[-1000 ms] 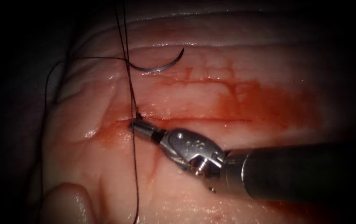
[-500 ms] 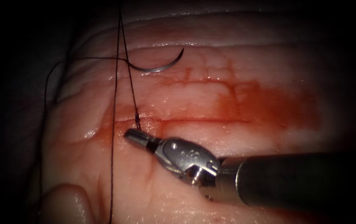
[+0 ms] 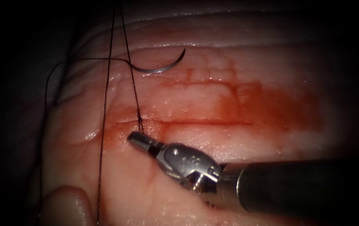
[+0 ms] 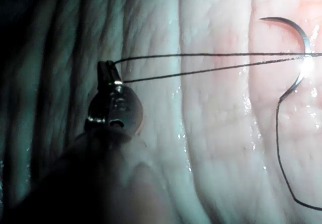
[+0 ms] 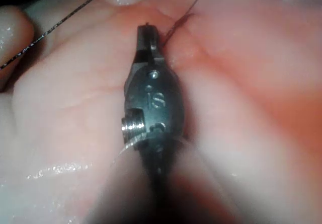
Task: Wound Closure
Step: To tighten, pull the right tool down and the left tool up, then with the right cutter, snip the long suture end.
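Observation:
The cut [image 3: 204, 122] runs across the tissue [image 3: 229, 62], with a knot [image 3: 139, 120] at its left end. My right tool [image 3: 132, 137] lies just below that knot, jaws shut and holding the knot's short thread tail; its tip [image 5: 147, 32] rests beside the knot [image 5: 178, 20]. My left tool [image 4: 105, 67] is shut on the thread [image 4: 201, 55], and two strands run taut from it. One strand [image 3: 133, 83] reaches the knot. The other strand [image 3: 103, 109] hangs further left. The curved needle [image 3: 158, 68] lies free on the tissue above the cut, held by neither tool; the left wrist view shows the needle [image 4: 299, 38] too.
Red fluid [image 3: 263, 102] stains the tissue around and above the cut's right half. Thread from the needle's tail [image 3: 83, 58] loops off to the left and down the tissue's edge. A pale rounded lobe of tissue [image 3: 66, 205] sits at the lower left.
The right tool has drawn back from the knot, down and slightly left. The long strand that ran past its jaws has swung left, clear of the tool. The needle has not moved.

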Action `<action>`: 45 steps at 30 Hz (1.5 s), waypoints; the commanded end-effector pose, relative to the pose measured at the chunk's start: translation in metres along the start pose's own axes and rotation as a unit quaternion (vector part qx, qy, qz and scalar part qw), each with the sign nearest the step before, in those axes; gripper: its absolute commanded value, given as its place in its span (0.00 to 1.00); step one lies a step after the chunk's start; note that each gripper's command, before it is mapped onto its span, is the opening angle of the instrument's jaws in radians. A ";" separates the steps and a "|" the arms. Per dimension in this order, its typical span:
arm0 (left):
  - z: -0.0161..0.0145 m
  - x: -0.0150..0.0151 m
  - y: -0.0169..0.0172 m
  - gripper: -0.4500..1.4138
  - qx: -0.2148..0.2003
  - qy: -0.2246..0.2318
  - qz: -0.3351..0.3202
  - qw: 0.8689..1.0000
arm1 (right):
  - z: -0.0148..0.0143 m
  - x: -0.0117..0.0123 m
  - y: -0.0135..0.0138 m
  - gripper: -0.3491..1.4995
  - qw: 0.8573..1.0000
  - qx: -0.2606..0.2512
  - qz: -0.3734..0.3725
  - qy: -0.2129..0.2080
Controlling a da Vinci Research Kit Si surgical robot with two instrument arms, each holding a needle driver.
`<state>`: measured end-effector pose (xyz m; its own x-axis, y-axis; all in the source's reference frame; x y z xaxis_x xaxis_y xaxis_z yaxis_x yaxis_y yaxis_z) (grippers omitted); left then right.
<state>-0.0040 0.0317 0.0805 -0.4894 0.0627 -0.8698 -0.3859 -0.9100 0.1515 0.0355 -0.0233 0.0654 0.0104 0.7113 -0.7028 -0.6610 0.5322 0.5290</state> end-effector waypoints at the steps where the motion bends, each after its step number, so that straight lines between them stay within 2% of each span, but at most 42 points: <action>1: 0.0008 -0.0001 -0.0002 0.00 -0.001 0.003 0.001 1.000 | 0.0004 -0.0007 -0.0006 0.00 1.000 0.001 0.001 0.000; 5: 0.0005 -0.0001 0.0000 0.00 -0.008 0.015 -0.001 1.000 | 0.0005 -0.0004 -0.0005 0.00 1.000 0.007 0.003 0.009; 7: 0.0001 0.0001 0.0006 0.00 -0.021 0.038 -0.050 0.998 | 0.0005 -0.0001 -0.0004 0.00 1.000 0.026 0.004 0.014; 9: -0.0005 0.0004 0.0014 0.00 -0.044 0.042 -0.074 0.995 | 0.0005 0.0004 -0.0001 0.24 0.999 0.037 0.003 0.018; 10: -0.0018 0.0014 0.0031 0.00 -0.068 0.049 -0.097 0.992 | 0.0002 0.0014 0.0003 0.55 0.999 0.039 0.001 0.028; 11: -0.0018 0.0014 0.0031 0.00 -0.068 0.049 -0.097 0.992 | 0.0002 0.0014 0.0003 0.55 0.999 0.039 0.001 0.028; 14: -0.0033 0.0029 0.0049 0.00 -0.092 0.066 -0.128 0.985 | -0.0005 0.0027 0.0010 0.66 0.998 0.041 0.005 0.037; 19: -0.0060 0.0061 0.0070 0.00 -0.120 0.085 -0.159 0.976 | -0.0019 0.0049 0.0026 0.67 0.998 0.046 0.006 0.044; 21: -0.0072 0.0078 0.0073 0.00 -0.131 0.093 -0.166 0.973 | -0.0023 0.0055 0.0031 0.65 0.998 0.046 0.003 0.043; 22: -0.0083 0.0096 0.0074 0.00 -0.140 0.097 -0.175 0.970 | -0.0028 0.0059 0.0037 0.62 0.998 0.046 0.000 0.043; 23: -0.0083 0.0096 0.0074 0.00 -0.140 0.097 -0.175 0.970 | -0.0028 0.0059 0.0037 0.62 0.998 0.046 0.000 0.043; 29: -0.0118 0.0149 0.0079 0.00 -0.153 0.110 -0.182 0.965 | -0.0034 0.0059 0.0053 0.54 0.999 0.043 -0.005 0.028; 35: -0.0148 0.0196 0.0088 0.00 -0.161 0.118 -0.165 0.966 | -0.0022 0.0059 0.0063 0.54 0.999 0.035 -0.005 0.016; 41: -0.0169 0.0244 0.0092 0.00 -0.164 0.128 -0.146 0.967 | 0.0009 0.0062 0.0065 0.58 1.000 0.027 -0.005 -0.001; 45: -0.0172 0.0255 0.0091 0.00 -0.165 0.129 -0.147 0.967 | 0.0018 0.0063 0.0064 0.64 1.000 0.029 -0.005 -0.006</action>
<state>-0.0061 0.0177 0.0508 -0.1696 0.2696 -0.9479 -0.1860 -0.9533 -0.2378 0.0319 -0.0144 0.0648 0.0274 0.7098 -0.7039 -0.6182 0.5653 0.5460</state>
